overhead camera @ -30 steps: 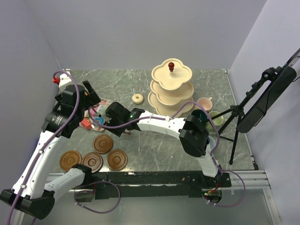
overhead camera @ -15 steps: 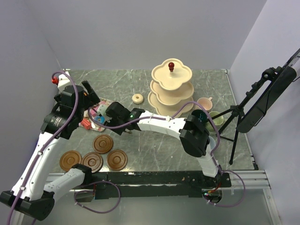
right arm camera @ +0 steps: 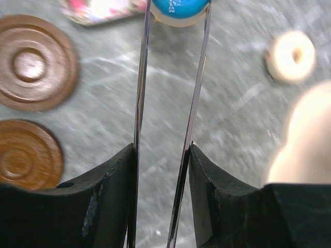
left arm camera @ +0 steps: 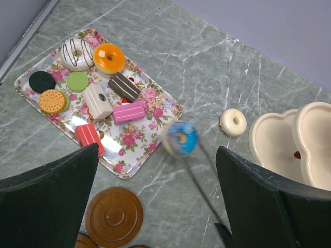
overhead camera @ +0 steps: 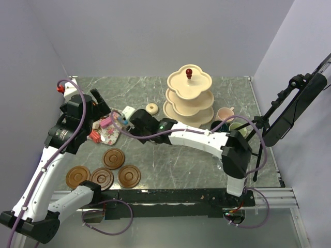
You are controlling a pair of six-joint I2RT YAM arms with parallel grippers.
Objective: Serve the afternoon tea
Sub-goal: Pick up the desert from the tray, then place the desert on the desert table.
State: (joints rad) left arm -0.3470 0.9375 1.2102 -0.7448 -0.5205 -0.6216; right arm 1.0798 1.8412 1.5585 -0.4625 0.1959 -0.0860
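With the right gripper (right arm camera: 163, 150) squeezed on the tongs (right arm camera: 139, 77) and the blue doughnut (left arm camera: 180, 138) pinched at their tips, up in the air just past the tray (left arm camera: 155, 111), go slow and level to a tier of the stand (overhead camera: 189, 95). Steer clear of the white doughnut (left arm camera: 233, 122) lying on the table (overhead camera: 165, 170) near it, and let go only once down on the tier. Leave the left gripper (left arm camera: 155, 160) wide open, holding nothing, above the tray.
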